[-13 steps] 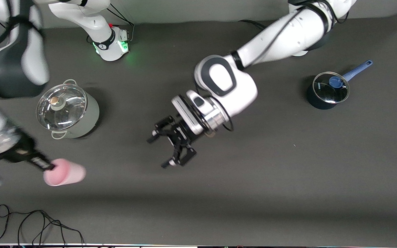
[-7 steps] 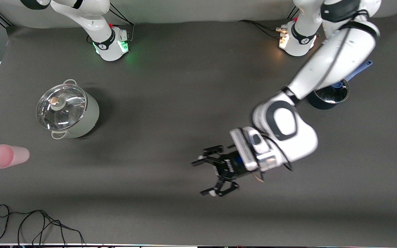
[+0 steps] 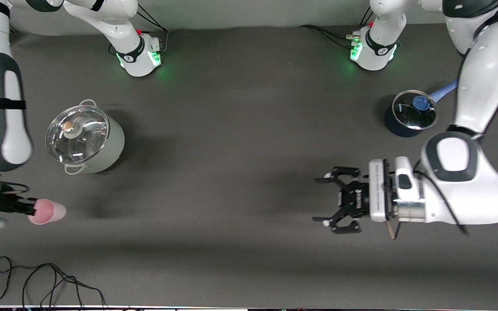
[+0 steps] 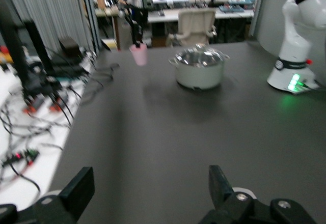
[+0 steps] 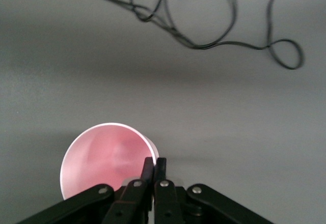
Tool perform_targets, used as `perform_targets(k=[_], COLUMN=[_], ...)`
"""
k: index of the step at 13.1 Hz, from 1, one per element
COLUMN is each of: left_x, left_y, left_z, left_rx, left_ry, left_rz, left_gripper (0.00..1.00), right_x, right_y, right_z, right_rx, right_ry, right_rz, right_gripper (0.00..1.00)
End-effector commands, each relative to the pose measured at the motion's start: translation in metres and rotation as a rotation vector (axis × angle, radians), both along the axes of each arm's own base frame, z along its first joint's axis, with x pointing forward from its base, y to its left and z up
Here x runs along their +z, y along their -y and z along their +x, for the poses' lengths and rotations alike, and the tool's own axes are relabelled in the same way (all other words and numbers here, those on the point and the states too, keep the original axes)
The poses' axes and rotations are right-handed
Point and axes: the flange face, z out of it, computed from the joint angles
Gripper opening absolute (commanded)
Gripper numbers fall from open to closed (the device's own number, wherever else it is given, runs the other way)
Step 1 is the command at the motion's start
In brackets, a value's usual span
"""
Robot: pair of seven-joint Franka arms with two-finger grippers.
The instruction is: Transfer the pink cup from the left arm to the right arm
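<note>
Right claw [image 3: 30, 207] pinching empty pink cup [image 3: 48, 211] rim, left claw [image 3: 330, 200] spread wide, lidded pots untouched

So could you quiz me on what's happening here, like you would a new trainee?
1. Which gripper holds the pink cup?
2. True or false: the left gripper is open and holds nothing.
3. Which lidded vessel stands toward the right arm's end of the table: A) the grey-green pot or B) the dark saucepan?

Key
1. The right gripper, pinching the cup's rim, over the table's right-arm end.
2. True; it is over bare table.
3. A.
</note>
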Motion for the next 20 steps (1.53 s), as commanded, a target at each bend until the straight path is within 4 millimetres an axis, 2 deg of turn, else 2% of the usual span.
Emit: perform_targets(k=[1, 3, 4, 6, 8, 11, 13, 15, 18, 20], left_x=[0.039, 0.08, 0.094, 0.108, 0.123, 0.123, 0.122, 0.118, 0.105, 0.105], left_y=[-0.008, -0.005, -0.001, -0.009, -0.024, -0.039, -0.043, -0.057, -0.095, -0.107], left_z=[-0.036, -0.071, -0.091, -0.113, -0.124, -0.123, -0.122, -0.113, -0.096, -0.091], left_rx=[-0.01, 0.052, 0.101, 0.201, 0.406, 0.749, 0.991, 1.196, 1.276, 1.291], left_ry=[-0.085, -0.127, -0.137, -0.186, -0.289, -0.418, -0.532, -0.615, -0.656, -0.667], left_rz=[0.297, 0.582, 0.761, 0.985, 1.093, 1.206, 1.206, 1.189, 1.199, 1.181], left_gripper=[1.0, 1.0, 1.0, 1.0, 1.0, 1.0, 1.0, 1.0, 1.0, 1.0], right_x=[-0.035, -0.06, -0.07, -0.084, -0.085, -0.093, -0.094, -0.094, -0.098, -0.101], right_y=[-0.023, -0.023, -0.023, -0.024, -0.023, -0.022, -0.018, -0.017, -0.017, -0.019], right_z=[0.008, 0.009, 0.01, 0.011, 0.011, 0.011, 0.01, 0.01, 0.009, 0.009], right_rx=[0.029, 0.026, 0.026, 0.023, 0.004, -0.025, -0.028, -0.02, -0.034, -0.031], right_ry=[0.022, 0.039, 0.046, 0.05, 0.055, 0.072, 0.082, 0.084, 0.083, 0.084], right_rz=[-0.004, 0.004, 0.0, 0.004, 0.024, 0.059, 0.093, 0.1, 0.113, 0.111], right_gripper=[0.0, 0.0, 0.0, 0.0, 0.0, 0.0, 0.0, 0.0, 0.0, 0.0])
